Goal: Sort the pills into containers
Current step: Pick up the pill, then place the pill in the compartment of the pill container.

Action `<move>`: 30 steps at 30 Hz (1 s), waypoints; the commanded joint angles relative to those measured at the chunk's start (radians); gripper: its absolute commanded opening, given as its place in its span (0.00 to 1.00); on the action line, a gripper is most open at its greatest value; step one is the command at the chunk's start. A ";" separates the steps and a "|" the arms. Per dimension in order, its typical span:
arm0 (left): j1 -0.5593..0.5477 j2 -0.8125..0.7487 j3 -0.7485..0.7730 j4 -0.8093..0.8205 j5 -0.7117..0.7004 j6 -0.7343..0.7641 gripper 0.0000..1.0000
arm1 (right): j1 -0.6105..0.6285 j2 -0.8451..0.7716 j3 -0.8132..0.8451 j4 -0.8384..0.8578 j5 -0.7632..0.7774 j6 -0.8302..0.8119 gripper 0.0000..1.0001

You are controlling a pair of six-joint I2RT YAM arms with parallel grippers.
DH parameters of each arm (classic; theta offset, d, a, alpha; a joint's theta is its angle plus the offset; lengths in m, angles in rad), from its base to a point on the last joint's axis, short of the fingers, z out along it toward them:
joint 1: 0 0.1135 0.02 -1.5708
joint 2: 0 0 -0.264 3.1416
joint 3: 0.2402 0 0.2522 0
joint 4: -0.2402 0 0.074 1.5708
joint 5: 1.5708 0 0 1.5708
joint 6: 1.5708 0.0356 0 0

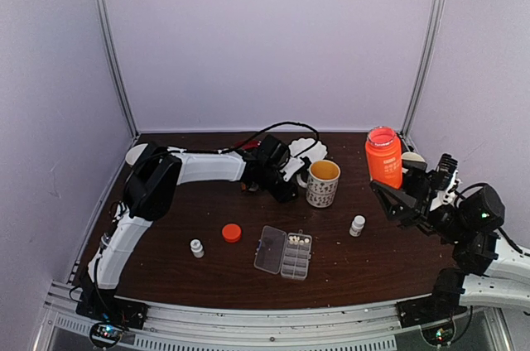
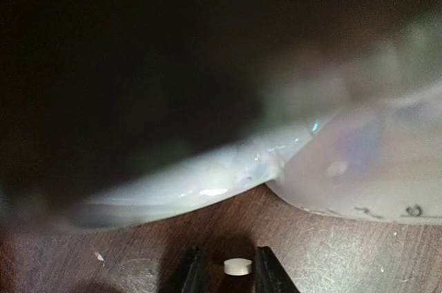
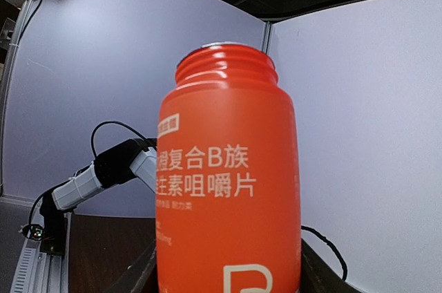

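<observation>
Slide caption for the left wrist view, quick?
Left gripper straddles one cream pill on the brown table, blurred white dish behind.

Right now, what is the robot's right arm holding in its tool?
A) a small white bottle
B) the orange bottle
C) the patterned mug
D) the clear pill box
B: the right tool is clamped around the base of the orange bottle, which stands upright in it and fills that arm's wrist view.
</observation>
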 commanded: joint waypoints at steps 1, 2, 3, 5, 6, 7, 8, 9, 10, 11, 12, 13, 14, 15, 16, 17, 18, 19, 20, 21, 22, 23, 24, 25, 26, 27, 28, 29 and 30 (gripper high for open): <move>-0.020 0.015 -0.022 -0.089 0.000 0.023 0.27 | -0.005 0.000 0.041 0.016 -0.007 0.008 0.00; -0.021 0.013 -0.023 -0.088 0.003 0.027 0.27 | -0.005 0.000 0.042 0.016 -0.006 0.009 0.00; -0.022 0.011 -0.026 -0.088 0.007 0.032 0.27 | -0.004 0.002 0.044 0.015 -0.005 0.009 0.00; -0.025 0.011 -0.028 -0.087 0.016 0.039 0.23 | -0.005 0.005 0.049 0.009 -0.006 0.006 0.00; -0.025 0.011 -0.029 -0.087 0.019 0.041 0.20 | -0.005 0.007 0.051 0.006 -0.005 0.004 0.00; -0.027 0.008 -0.032 -0.086 0.017 0.042 0.18 | -0.004 0.009 0.052 0.005 -0.002 0.005 0.00; -0.027 0.008 -0.033 -0.086 0.015 0.043 0.16 | -0.005 0.012 0.053 0.006 0.000 0.008 0.00; -0.027 0.005 -0.035 -0.087 0.010 0.042 0.14 | -0.005 0.012 0.053 0.008 0.003 0.011 0.00; -0.028 0.001 -0.040 -0.086 0.002 0.041 0.14 | -0.005 0.014 0.053 0.010 0.002 0.012 0.00; -0.028 -0.005 -0.049 -0.080 -0.003 0.040 0.13 | -0.005 0.016 0.053 0.011 0.002 0.016 0.00; -0.028 -0.013 -0.065 -0.070 -0.009 0.037 0.13 | -0.004 0.018 0.053 0.015 0.002 0.017 0.00; -0.028 -0.026 -0.083 -0.055 -0.013 0.035 0.13 | -0.005 0.018 0.053 0.015 0.002 0.017 0.00; -0.028 -0.041 -0.102 -0.041 -0.017 0.034 0.13 | -0.005 0.019 0.053 0.015 0.003 0.019 0.00; -0.028 -0.054 -0.122 -0.027 -0.022 0.032 0.13 | -0.005 0.019 0.053 0.015 0.003 0.019 0.00; -0.028 -0.073 -0.142 -0.013 -0.028 0.027 0.13 | -0.005 0.018 0.053 0.015 0.003 0.020 0.00; -0.028 -0.091 -0.164 0.002 -0.032 0.023 0.13 | -0.005 0.017 0.053 0.015 0.006 0.022 0.00; -0.028 -0.111 -0.185 0.015 -0.034 0.016 0.13 | -0.005 0.018 0.053 0.015 0.006 0.023 0.00; -0.028 -0.132 -0.206 0.030 -0.033 0.006 0.13 | -0.005 0.015 0.052 0.010 0.007 0.023 0.00; -0.028 -0.153 -0.228 0.044 -0.033 -0.004 0.13 | -0.005 0.013 0.052 0.007 0.009 0.022 0.00; -0.029 -0.176 -0.247 0.058 -0.033 -0.012 0.13 | -0.005 0.011 0.048 0.006 0.013 0.019 0.00; -0.030 -0.198 -0.266 0.070 -0.032 -0.013 0.13 | -0.005 0.009 0.042 0.004 0.017 0.018 0.00; -0.030 -0.216 -0.282 0.076 -0.034 -0.042 0.13 | -0.005 0.008 0.037 0.003 0.020 0.015 0.00; -0.034 -0.241 -0.295 0.081 -0.035 -0.053 0.13 | -0.005 0.006 0.034 -0.005 0.023 0.009 0.00; -0.039 -0.256 -0.308 0.081 -0.037 -0.060 0.13 | -0.005 0.005 0.034 -0.012 0.025 0.005 0.00; -0.044 -0.272 -0.320 0.079 -0.041 -0.067 0.13 | -0.005 0.003 0.033 -0.020 0.027 0.002 0.00; -0.050 -0.286 -0.333 0.077 -0.043 -0.073 0.13 | -0.005 0.000 0.033 -0.024 0.030 0.000 0.00; -0.057 -0.298 -0.345 0.072 -0.048 -0.079 0.13 | -0.005 -0.003 0.032 -0.026 0.035 0.000 0.00; -0.064 -0.310 -0.355 0.063 -0.051 -0.087 0.13 | -0.005 -0.007 0.028 -0.026 0.047 0.005 0.00; -0.072 -0.321 -0.364 0.055 -0.049 -0.096 0.13 | -0.005 -0.012 0.021 -0.021 0.059 0.010 0.00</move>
